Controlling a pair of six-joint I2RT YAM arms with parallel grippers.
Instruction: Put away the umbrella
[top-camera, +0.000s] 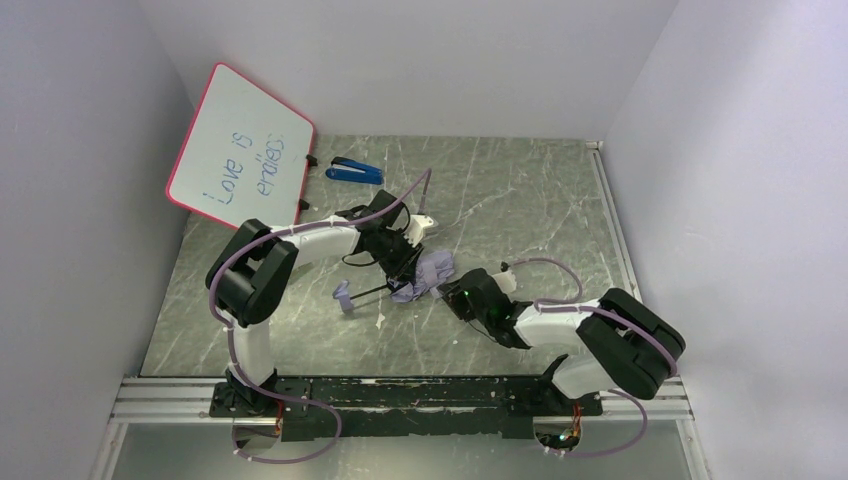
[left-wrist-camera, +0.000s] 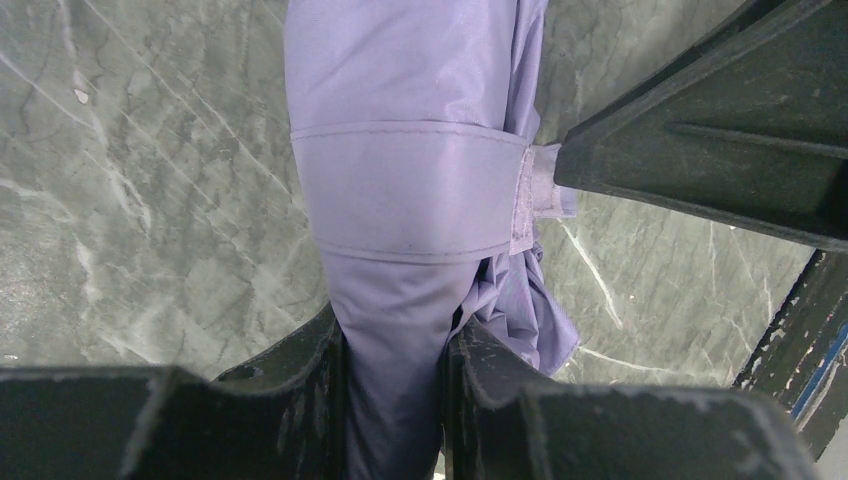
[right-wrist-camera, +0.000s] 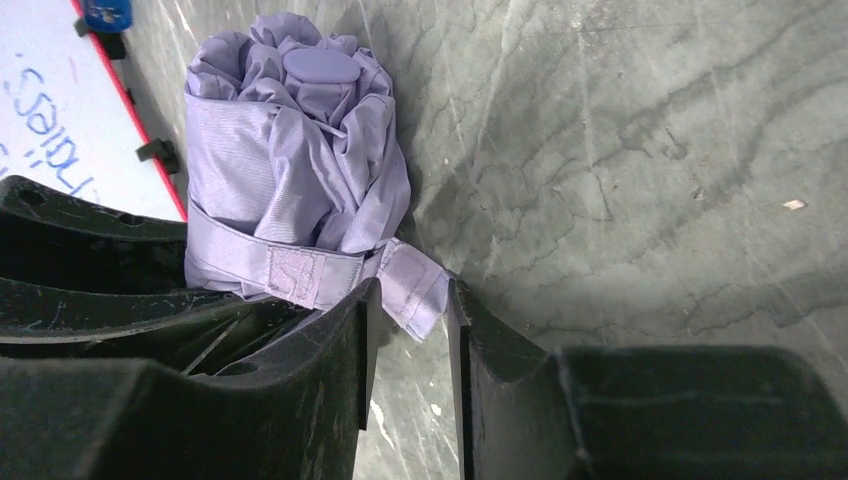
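Plain white walls (top-camera: 400, 60) enclose a grey marbled table (top-camera: 520, 200); a red-rimmed whiteboard (top-camera: 240, 145) leans at left.

Left gripper (left-wrist-camera: 395, 365) is clamping its jaws on the lower, bunched part of the umbrella (left-wrist-camera: 400, 80), whose lilac fabric is running up the view. Strap (left-wrist-camera: 400, 190) is wrapping the folded canopy. Its tab end is sticking out to the right, touching the tip of a black finger (left-wrist-camera: 690, 130) of the right gripper (left-wrist-camera: 565, 190). Grey marbled worktop (left-wrist-camera: 150, 200) is lying beneath.
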